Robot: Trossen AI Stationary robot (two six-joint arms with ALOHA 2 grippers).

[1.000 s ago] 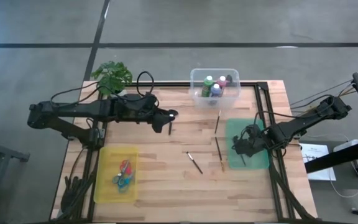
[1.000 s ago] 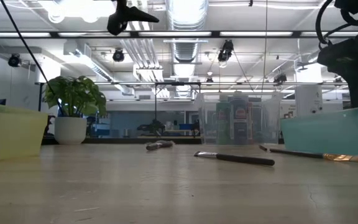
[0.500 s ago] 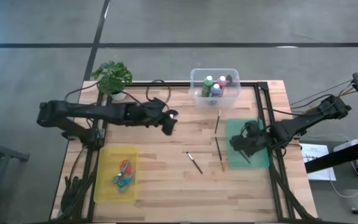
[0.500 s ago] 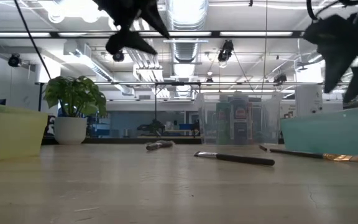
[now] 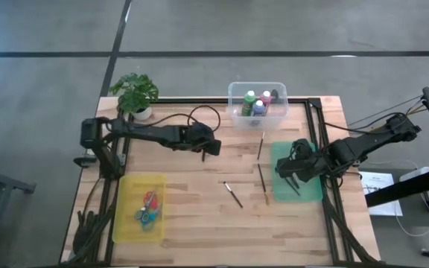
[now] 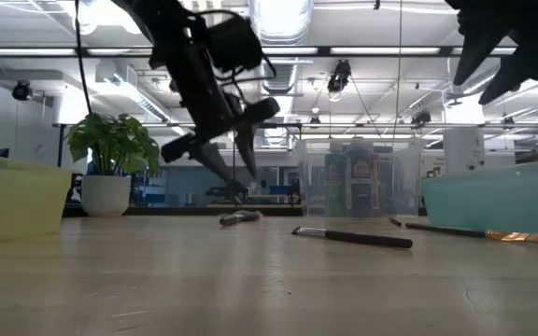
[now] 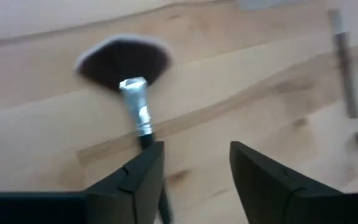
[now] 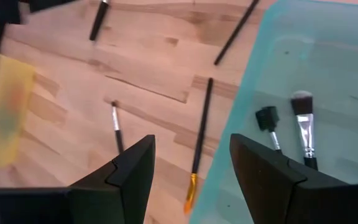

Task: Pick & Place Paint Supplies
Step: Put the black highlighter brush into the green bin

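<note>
Fingers of the left gripper [image 7: 191,180] stand spread with nothing between them, hanging just above the wooden table [image 5: 192,186]. A fan brush [image 7: 129,81] lies flat just ahead of them, its dark handle running back beside one finger [image 7: 138,180] and its bristles pointing away; nothing stands between the fingers and it. Off to the side lies a thin brush [image 7: 344,68], well clear.

Fingers of the right gripper [image 8: 188,171] are spread too and hold nothing, hovering over the near edge of the green tray [image 8: 340,81]. Two brushes [image 8: 303,127] lie inside that tray, just beyond one finger [image 8: 272,168]. On the bare wood ahead of the fingers lie a yellow-tipped brush [image 8: 201,137], a short brush [image 8: 117,127] and another dark brush [image 8: 235,31], all apart from each other.

Farther off, a clear tub [image 5: 258,104] holds the paint bottles [image 5: 250,101], a yellow tray [image 5: 129,216] holds the scissors [image 5: 147,208], and a potted plant [image 5: 134,93] stands at the table corner.
</note>
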